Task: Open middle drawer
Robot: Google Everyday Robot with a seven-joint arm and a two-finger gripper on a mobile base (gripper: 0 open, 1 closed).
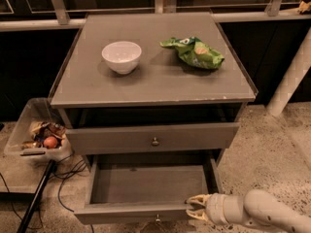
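At front-right corner, gripper [192,208]; middle drawer [146,184] wide left-right, out toward camera.

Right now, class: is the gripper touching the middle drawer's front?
Cannot tell. In the camera view the gripper overlaps the right end of the pulled-out middle drawer front, but neither contact nor a gap shows plainly.
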